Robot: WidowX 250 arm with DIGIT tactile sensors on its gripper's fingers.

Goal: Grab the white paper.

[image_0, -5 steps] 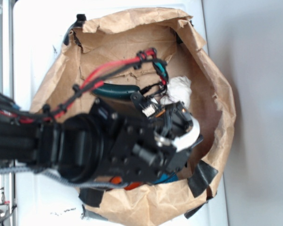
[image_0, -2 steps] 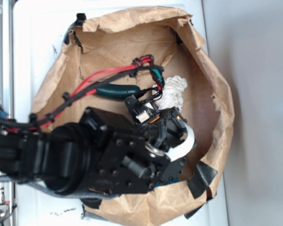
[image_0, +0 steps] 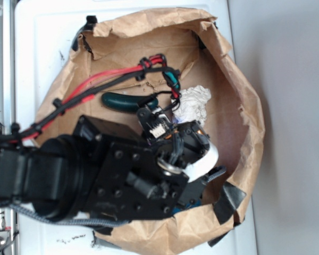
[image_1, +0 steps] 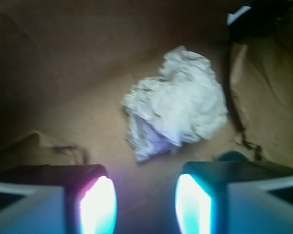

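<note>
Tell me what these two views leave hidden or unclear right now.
- Exterior: the arm covers part of the white paper and much of the brown paper bag floor.
- Exterior: the dark green object is partly under cables.
- Wrist: blurred; end effector fingertips cut off by the bottom edge.

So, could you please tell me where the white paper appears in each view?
Exterior: the white paper lies right of centre, just above the gripper, partly behind cables.
Wrist: paper at centre, ahead of the open fingers.
Shared landmark: the brown bag floor under it.
</note>
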